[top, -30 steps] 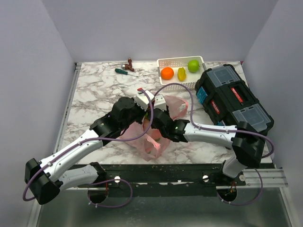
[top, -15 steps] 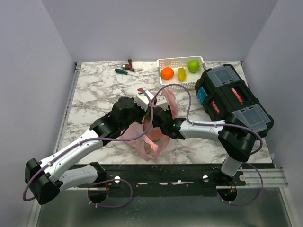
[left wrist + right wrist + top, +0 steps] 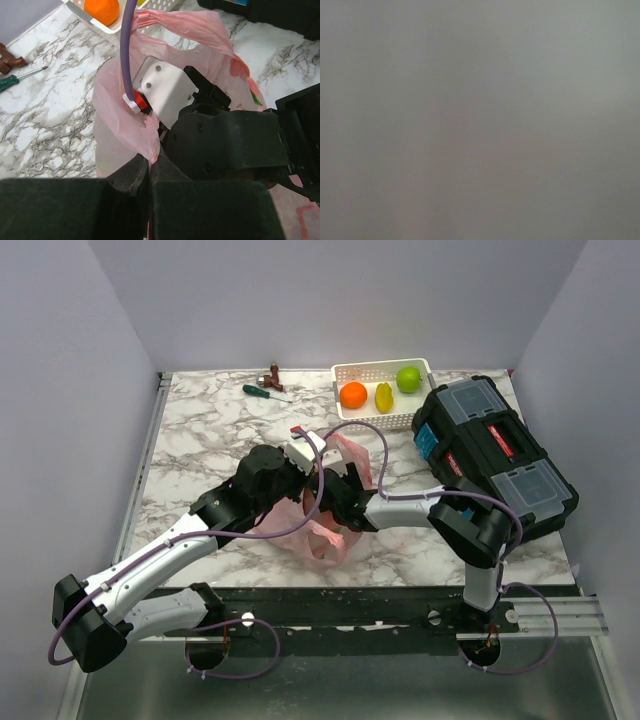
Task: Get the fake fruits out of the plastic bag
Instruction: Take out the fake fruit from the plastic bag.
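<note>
Left claw [image 3: 149, 167] was clamped on a fold of the plastic bag [image 3: 112, 95] rim, holding the mouth up directly ahead of it. Right claw [image 3: 336, 496] sat just beyond, pushed into that mouth. Its fingers were buried in pink film and its own camera gave only grey, so open or closed could not be told. Step judged: reaching in for a fruit. Next move likely needs a blind close, then a lift clear of the rim. Well beyond both claws, orange [image 3: 353, 394], lemon [image 3: 383, 396] and green apple [image 3: 408, 378] lay in the white basket [image 3: 380, 366] on the table [image 3: 200, 440].
</note>
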